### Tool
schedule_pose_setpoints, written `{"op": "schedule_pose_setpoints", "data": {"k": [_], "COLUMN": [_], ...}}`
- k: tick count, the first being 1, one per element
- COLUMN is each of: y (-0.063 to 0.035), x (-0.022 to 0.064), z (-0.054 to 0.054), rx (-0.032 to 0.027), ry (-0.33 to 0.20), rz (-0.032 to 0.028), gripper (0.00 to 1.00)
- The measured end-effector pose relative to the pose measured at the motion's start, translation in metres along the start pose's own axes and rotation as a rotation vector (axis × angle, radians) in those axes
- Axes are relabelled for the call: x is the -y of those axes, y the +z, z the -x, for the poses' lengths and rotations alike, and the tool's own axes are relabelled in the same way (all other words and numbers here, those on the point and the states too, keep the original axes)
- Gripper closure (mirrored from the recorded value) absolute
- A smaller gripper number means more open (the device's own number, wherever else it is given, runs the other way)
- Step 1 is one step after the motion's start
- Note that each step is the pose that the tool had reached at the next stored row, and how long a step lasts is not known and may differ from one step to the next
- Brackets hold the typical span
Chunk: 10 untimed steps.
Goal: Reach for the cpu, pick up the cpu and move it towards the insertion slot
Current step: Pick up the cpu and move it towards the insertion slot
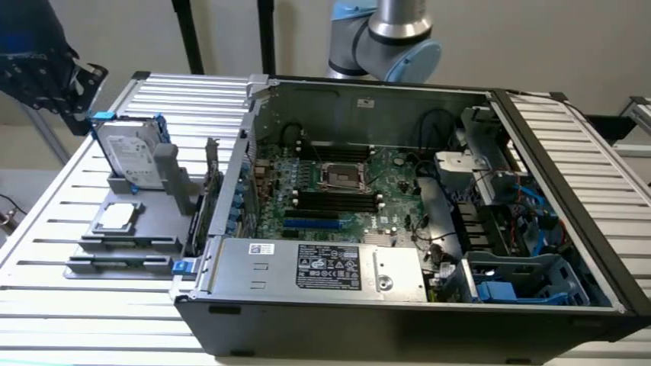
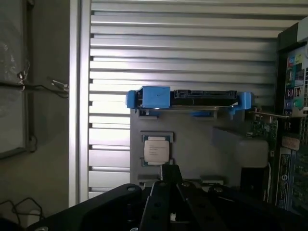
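While the computer case (image 1: 356,320) lies open on the slatted table (image 1: 61,305), the exterior view shows the cpu (image 1: 115,217) lying flat on a grey holder (image 1: 152,229) at the exterior view's left, outside the case and beside the upright hard drive (image 1: 133,160). The insertion slot (image 1: 341,177) sits on the green board inside, well apart from the chip. Seen from the wrist view, the gripper (image 2: 169,171) has its fingers pressed together, gripping nothing. Its tip is well above the cpu (image 2: 156,149), which rests unheld on the holder.
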<state>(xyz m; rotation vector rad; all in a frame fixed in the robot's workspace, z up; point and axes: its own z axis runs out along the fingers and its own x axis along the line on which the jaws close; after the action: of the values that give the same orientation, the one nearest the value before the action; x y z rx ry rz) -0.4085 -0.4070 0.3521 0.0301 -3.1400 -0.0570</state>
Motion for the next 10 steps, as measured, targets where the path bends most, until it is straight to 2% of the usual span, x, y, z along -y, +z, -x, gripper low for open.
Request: {"op": "schedule_pose_setpoints", "data": {"k": [4,10], "y": [0.0026,0.0027], "x": [0.0029,0.0051], "z": [-0.0091,-0.0104], "rx": [-0.0001,-0.0002], "ry": [0.0,0.0], "rz": [-0.0036,-0.0043], "gripper": [0.89,0.88]}}
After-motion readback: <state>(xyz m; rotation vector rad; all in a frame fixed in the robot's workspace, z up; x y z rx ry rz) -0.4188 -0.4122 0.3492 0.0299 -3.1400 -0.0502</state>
